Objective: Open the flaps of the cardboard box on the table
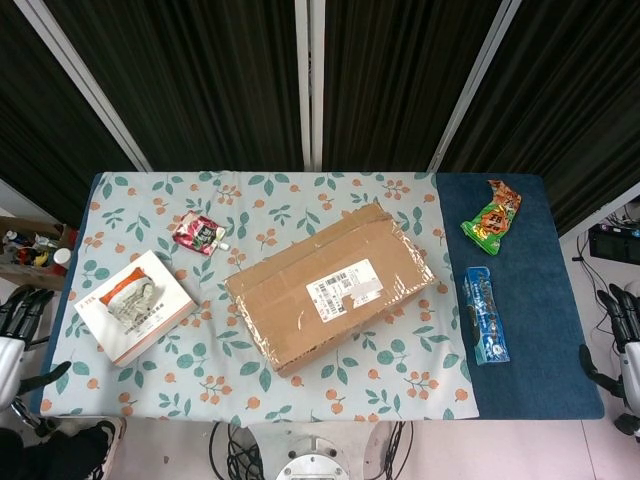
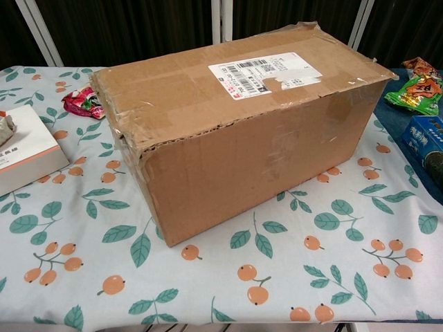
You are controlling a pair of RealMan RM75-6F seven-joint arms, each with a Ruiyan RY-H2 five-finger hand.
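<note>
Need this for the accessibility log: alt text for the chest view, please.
A closed cardboard box with a white shipping label sits at an angle on a leaf-and-fruit tablecloth. A white box lies left of it; snack packets lie right.
</note>
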